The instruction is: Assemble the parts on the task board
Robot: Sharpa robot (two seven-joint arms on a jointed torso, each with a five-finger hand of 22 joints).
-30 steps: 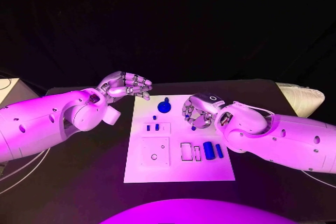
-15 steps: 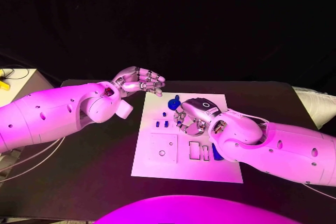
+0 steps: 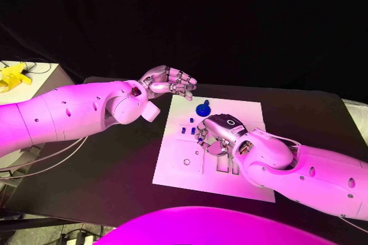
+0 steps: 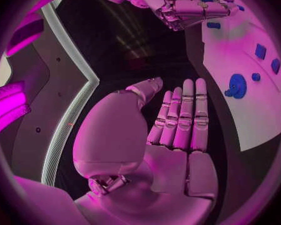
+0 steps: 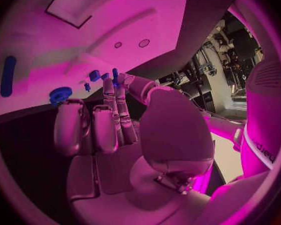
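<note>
Parts lie nearest the right hand (image 3: 218,132), which hovers low over the middle of the board (image 3: 234,108), fingers curled down, a small blue part pinched between thumb and fingertips. Two small blue blocks (image 3: 186,131) sit just beside its fingertips on the left-arm side; one blue gear (image 3: 202,109) stands just beyond them toward the board's far edge. One long blue cylinder (image 5: 8,75) lies flat elsewhere on the board. The left hand (image 3: 170,81) hangs off the board over the counter (image 3: 115,165), fingers straight and together, empty, beyond the gear.
</note>
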